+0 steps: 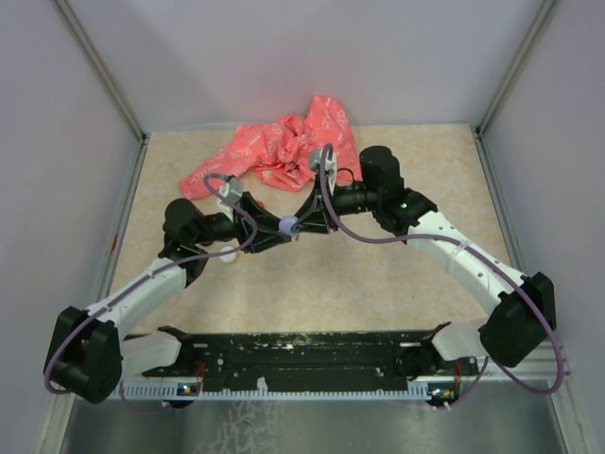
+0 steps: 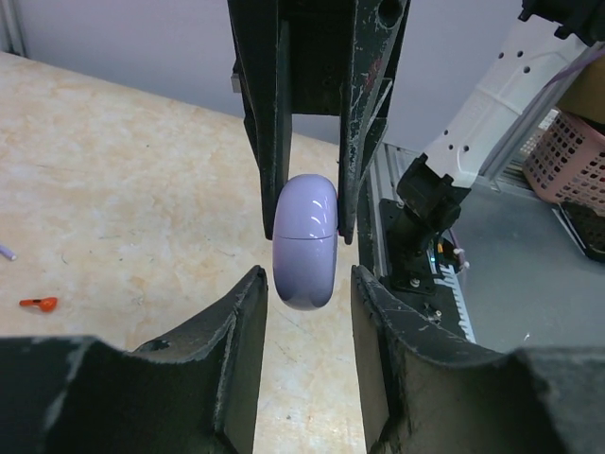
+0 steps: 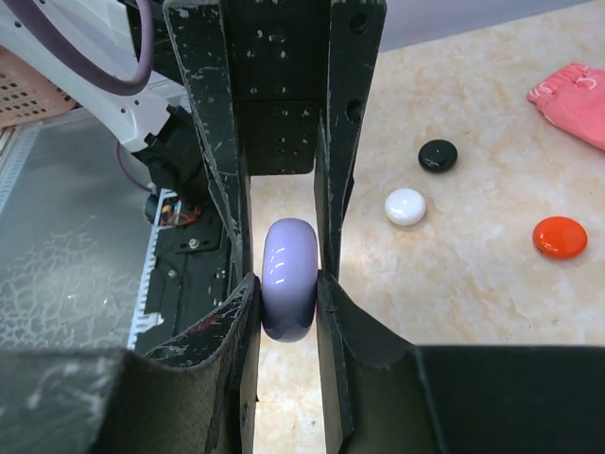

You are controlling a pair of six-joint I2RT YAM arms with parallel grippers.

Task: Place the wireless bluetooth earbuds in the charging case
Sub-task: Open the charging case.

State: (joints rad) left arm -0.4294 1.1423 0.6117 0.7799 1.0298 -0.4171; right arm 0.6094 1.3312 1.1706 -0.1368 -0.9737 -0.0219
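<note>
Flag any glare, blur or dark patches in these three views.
Top external: even light, sharp, though the lavender case shows tiny. Left wrist: case crisp with a soft sheen; the left gripper near the lens is dark and slightly soft. Right wrist: small glare spots on the black disc and red-orange charging case.

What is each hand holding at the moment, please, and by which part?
The right hand clamps the lavender case by its two broad sides; the left hand only flanks it, gaps showing.
</note>
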